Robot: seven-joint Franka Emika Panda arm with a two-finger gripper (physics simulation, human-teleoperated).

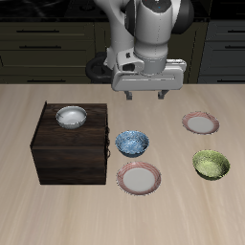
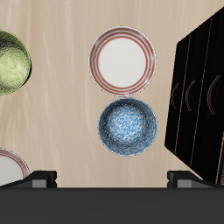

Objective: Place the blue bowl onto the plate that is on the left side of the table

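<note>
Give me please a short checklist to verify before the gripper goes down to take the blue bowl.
1. Gripper holds nothing, jaws apart: ok.
2. Blue bowl upright and empty: ok.
3. Gripper directly over the bowl: not ok, it hangs farther back.
4. Space around the bowl: cannot tell; the dark cabinet and the near plate are close.
5. Left plate bare: ok.
6. Green bowl off the left plate: ok.

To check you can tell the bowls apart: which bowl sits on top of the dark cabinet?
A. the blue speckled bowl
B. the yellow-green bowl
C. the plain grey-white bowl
C: the grey-white bowl rests on the dark cabinet; the other two bowls sit on the table.
</note>
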